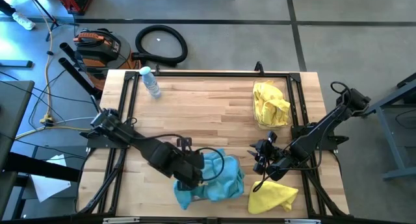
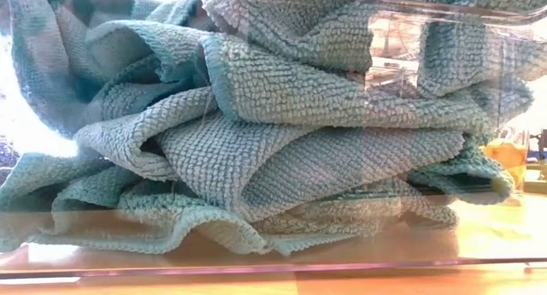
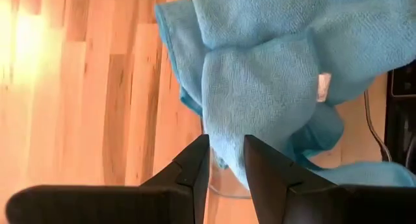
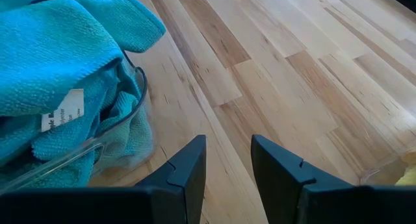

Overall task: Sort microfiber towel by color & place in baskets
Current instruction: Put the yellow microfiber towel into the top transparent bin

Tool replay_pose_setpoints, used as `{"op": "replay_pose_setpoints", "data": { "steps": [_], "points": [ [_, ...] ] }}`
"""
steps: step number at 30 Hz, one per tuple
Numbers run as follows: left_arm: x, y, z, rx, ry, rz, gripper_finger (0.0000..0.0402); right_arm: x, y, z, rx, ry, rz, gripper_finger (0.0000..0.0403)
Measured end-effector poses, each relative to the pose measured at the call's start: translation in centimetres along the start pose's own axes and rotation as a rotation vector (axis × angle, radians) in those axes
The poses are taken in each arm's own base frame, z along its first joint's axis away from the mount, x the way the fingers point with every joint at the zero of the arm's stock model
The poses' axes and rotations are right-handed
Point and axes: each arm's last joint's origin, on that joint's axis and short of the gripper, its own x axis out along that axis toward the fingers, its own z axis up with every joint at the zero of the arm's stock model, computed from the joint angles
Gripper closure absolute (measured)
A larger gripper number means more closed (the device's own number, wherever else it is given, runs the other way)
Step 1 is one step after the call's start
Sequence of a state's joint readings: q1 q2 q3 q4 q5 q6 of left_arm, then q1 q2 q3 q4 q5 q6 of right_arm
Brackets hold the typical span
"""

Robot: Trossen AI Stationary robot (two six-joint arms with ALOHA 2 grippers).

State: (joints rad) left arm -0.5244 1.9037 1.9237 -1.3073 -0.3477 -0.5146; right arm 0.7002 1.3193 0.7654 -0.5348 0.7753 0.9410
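Several teal-blue microfiber towels [image 1: 218,178] are heaped in a clear basket [image 2: 256,265] near the table's front middle; some hang over its rim. My left gripper [image 1: 193,178] hovers partly open over the heap's left side, fingers pointing steeply down, nothing between them [image 3: 227,175]. My right gripper [image 1: 260,160] is partly open to the right of the heap, above bare wood [image 4: 229,178]. A yellow towel [image 1: 273,195] lies crumpled on the table at the front right. More yellow towels [image 1: 271,104] fill a second clear basket [image 1: 258,122] at the far right.
A clear water bottle [image 1: 151,81] stands at the table's far left. Black frame rails [image 1: 123,113] run along the table's edges. Bare wood [image 1: 201,113] lies open across the middle of the table.
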Motion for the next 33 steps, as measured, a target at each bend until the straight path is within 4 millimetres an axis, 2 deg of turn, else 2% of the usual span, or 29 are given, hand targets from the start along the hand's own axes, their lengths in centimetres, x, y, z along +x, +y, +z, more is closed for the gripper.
{"op": "replay_pose_setpoints", "data": {
  "steps": [4, 7, 10, 14, 18, 21, 24, 26, 29, 33],
  "points": [
    [1.2, 0.1, -0.5, 0.008, 0.019, -0.021, 0.0319, 0.0, 0.0, 0.0, 0.000, 0.000, 0.000, 0.0287],
    [2.4, 0.3, -1.2, 0.023, 0.053, 0.023, 0.0319, 0.0, 0.0, 0.0, 0.001, 0.000, 0.000, 0.0287],
    [2.7, 0.9, -2.1, 0.030, 0.060, 0.068, 0.0319, 0.0, 0.0, 0.0, 0.032, -0.001, 0.002, 0.0287],
    [1.8, 2.7, -3.8, 0.004, 0.021, 0.097, 0.0319, 0.0, 0.1, -0.1, 0.109, 0.045, 0.030, 0.0287],
    [0.3, 5.4, -6.5, -0.038, -0.095, 0.069, 0.0319, 0.0, 0.2, -0.3, 0.174, 0.087, 0.051, 0.0287],
    [0.2, 7.4, -8.9, -0.057, -0.191, 0.043, 0.0319, 0.1, 0.2, -0.2, 0.203, 0.084, 0.046, 0.0287],
    [0.6, 9.1, -11.4, -0.055, -0.286, 0.023, 0.0319, 0.4, -0.1, 0.1, 0.148, 0.065, 0.024, 0.0287],
    [1.2, 10.0, -13.1, -0.064, -0.353, 0.014, 0.0319, 0.6, -0.3, 0.3, 0.217, 0.135, 0.044, 0.0287],
    [2.0, 11.1, -15.4, -0.077, -0.471, 0.000, 0.0319, 0.2, -0.5, 1.1, 0.414, 0.374, 0.076, 0.0287],
    [3.4, 12.4, -17.9, -0.107, -0.601, -0.006, 0.0319, -2.1, -0.5, 1.5, 0.525, 0.548, -0.030, 0.0287]
  ]
}}
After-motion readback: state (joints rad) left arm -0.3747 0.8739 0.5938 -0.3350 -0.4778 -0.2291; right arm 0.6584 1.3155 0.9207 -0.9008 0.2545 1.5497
